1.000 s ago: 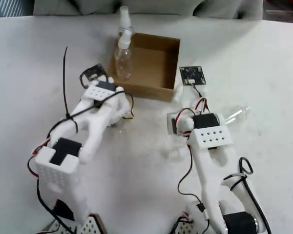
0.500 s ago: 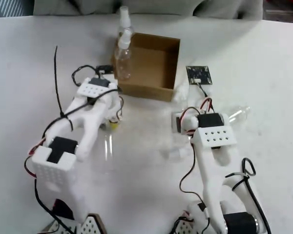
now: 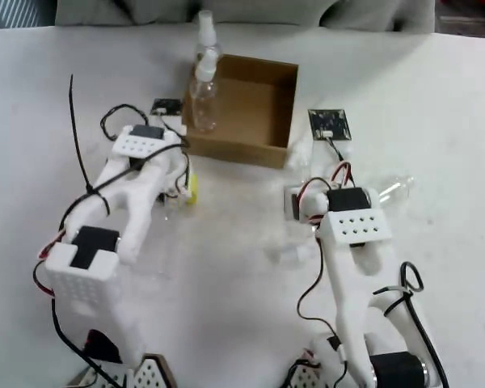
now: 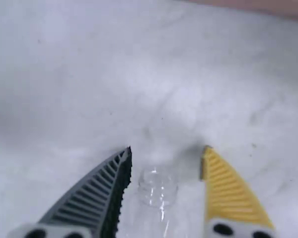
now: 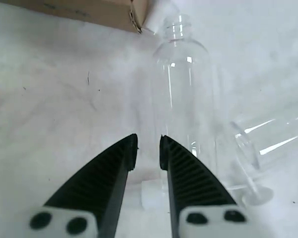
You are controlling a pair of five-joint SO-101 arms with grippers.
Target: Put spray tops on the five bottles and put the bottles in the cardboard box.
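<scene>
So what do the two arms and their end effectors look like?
The left arm and right arm are white plastic with black motors, hole-dotted plates and red and black wires. The left end effector is ribbed, one side grey, one yellow; the right end effector is ribbed black.

White, faintly scuffed tabletop (image 3: 436,97) spread beneath everything, grey padded cushions (image 3: 307,10) lined its far edge, a blue-and-white striped patch (image 3: 12,11) sat at one far corner, a red object (image 3: 469,14) showed at the other.
</scene>
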